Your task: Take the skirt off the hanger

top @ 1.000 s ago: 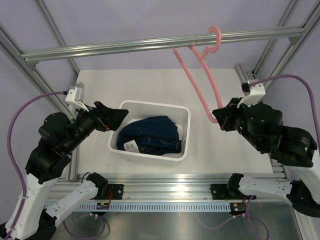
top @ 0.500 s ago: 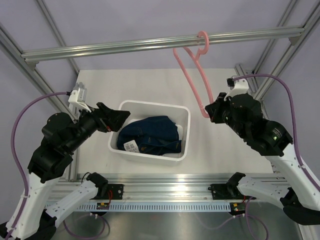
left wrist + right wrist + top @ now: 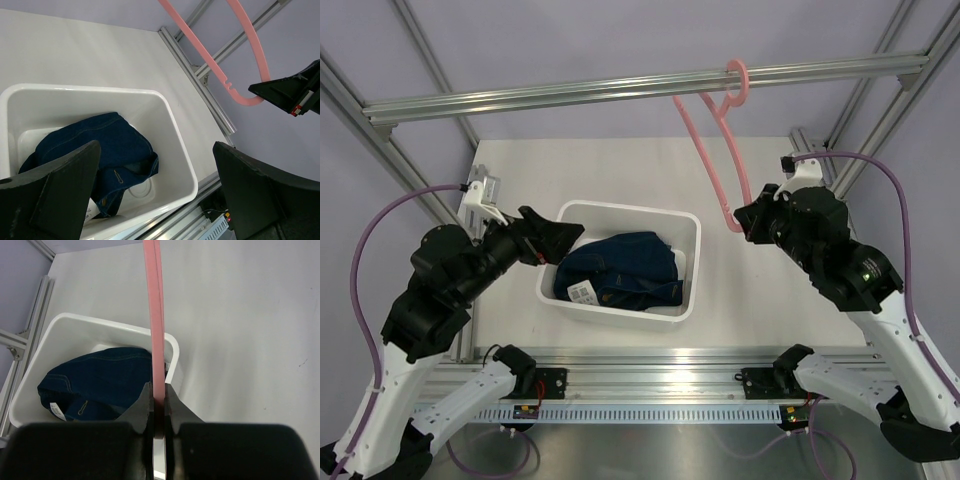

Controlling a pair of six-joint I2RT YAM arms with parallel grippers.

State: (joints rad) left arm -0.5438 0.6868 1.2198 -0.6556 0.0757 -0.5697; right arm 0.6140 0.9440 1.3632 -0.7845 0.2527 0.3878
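Pink plastic, the hanger [image 3: 155,315] hangs by its hook from the rail [image 3: 570,93] at 12 o'clock, its lower corner pinched in the right hand [image 3: 741,220]. The skirt [image 3: 620,268] lies bunched in the white bin [image 3: 630,209] at the centre of the desk [image 3: 750,295], free of the hanger. The left hand [image 3: 565,240] hovers spread at the bin's 9 o'clock. A tug by the right hand could unhook the hanger and drop it.

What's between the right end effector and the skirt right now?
In the top view, only the white bin's right wall and bare table separate the right end effector from the skirt.
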